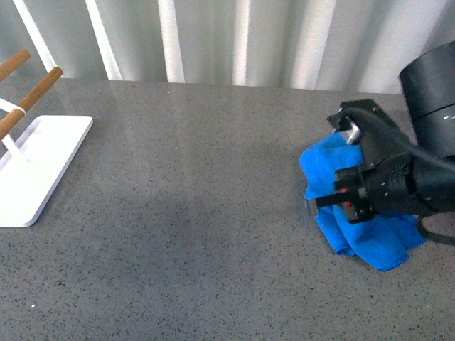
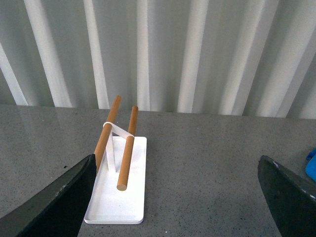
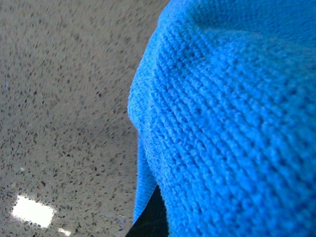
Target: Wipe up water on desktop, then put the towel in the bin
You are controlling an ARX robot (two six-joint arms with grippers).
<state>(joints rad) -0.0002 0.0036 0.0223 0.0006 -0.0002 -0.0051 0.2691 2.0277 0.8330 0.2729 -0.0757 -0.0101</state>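
The bright blue towel [image 1: 340,217] lies bunched on the dark grey speckled desktop [image 1: 199,185] at the right in the front view. My right gripper [image 1: 323,202] is shut on the towel and presses it to the surface. In the right wrist view the towel [image 3: 232,118] fills most of the picture and hides the jaws, beside the desktop [image 3: 64,98]. My left gripper [image 2: 177,197] is open and empty above the desktop [image 2: 202,173]; its dark fingers [image 2: 59,197] show at both lower corners. A blue edge of the towel [image 2: 311,167] shows at the far right. The bin is out of view.
A flat white stand [image 1: 32,170] with brown wooden rods [image 1: 35,91] sits at the left edge of the desktop, and shows in the left wrist view [image 2: 118,190]. A white ribbed wall [image 1: 234,39] runs along the back.
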